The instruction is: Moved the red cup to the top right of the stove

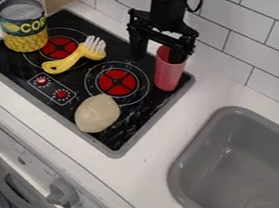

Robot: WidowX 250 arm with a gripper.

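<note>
So on the stove, far right corner, the gripper hangs with fingers apart, one seemingly inside the cup, which stands there upright. I'd lift dead straight and slow, or that finger might tip it.

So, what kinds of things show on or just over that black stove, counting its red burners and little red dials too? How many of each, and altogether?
Red burners: 2
Red dials: 2
Red cup: 1
Can: 1
Yellow utensil with white prongs: 1
Beige rounded lump: 1
Total: 8
</note>
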